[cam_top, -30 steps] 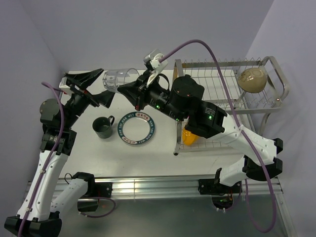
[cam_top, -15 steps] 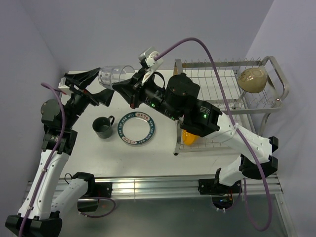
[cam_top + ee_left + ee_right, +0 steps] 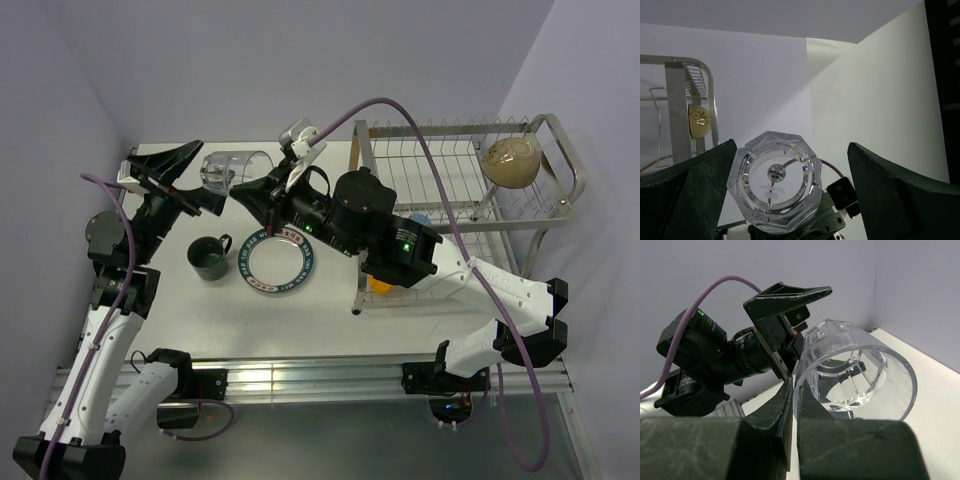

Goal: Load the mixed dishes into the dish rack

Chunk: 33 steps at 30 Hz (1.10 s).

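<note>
The clear glass (image 3: pixel 236 168) hangs on its side above the table's far left. My right gripper (image 3: pixel 252 186) is shut on its rim wall, one finger inside and one outside, as the right wrist view shows on the glass (image 3: pixel 855 375) and gripper (image 3: pixel 796 405). My left gripper (image 3: pixel 210 170) is open, its fingers standing either side of the glass base (image 3: pixel 774 187) without touching it. The dark mug (image 3: pixel 208 257) and the white plate (image 3: pixel 280 258) rest on the table. The dish rack (image 3: pixel 462 130) stands at the right, with the beige bowl (image 3: pixel 512 160) on its upper tier.
An orange bowl (image 3: pixel 381 284) and a bit of light blue tumbler (image 3: pixel 420 218) show under my right arm in the rack's lower tier. The rack frame (image 3: pixel 675 100) and beige bowl (image 3: pixel 699 121) appear in the left wrist view. Purple cables loop above both arms.
My right arm has carried the glass leftward and lower, bringing its base between the open left fingers. The left arm has barely moved.
</note>
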Available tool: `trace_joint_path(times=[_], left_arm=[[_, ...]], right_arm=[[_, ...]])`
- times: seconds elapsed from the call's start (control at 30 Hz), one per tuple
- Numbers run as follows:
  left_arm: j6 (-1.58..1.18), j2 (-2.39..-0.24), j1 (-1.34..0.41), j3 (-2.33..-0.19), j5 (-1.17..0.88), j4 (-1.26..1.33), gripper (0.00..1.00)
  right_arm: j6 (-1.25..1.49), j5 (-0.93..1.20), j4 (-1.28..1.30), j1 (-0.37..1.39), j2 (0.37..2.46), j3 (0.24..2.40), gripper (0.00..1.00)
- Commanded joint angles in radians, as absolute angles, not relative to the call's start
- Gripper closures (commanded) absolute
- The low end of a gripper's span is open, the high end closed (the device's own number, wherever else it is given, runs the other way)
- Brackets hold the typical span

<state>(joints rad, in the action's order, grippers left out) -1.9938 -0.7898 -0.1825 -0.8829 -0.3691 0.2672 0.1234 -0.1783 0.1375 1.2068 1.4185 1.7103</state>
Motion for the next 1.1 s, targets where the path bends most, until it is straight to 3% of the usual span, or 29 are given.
trace_joint_path(times=[0.0,0.67,1.07], left_arm=[[-2.302,-0.784,-0.187,-0.91,-0.377,0.393,0.01],[-2.29,-0.822,-0.187,-0.989,-0.393,0.397,0.03],[-2.299,-0.83,-0.187,-0.989,-0.388,0.403,0.28]], right_arm=[[0.121,-0.184,0.066,1.213,1.385,1.681,1.0],[0.08,-0.287,0.006,1.216,1.442,1.692,1.0],[0.058,-0.325,-0.037,1.216,1.466,1.687,1.0]])
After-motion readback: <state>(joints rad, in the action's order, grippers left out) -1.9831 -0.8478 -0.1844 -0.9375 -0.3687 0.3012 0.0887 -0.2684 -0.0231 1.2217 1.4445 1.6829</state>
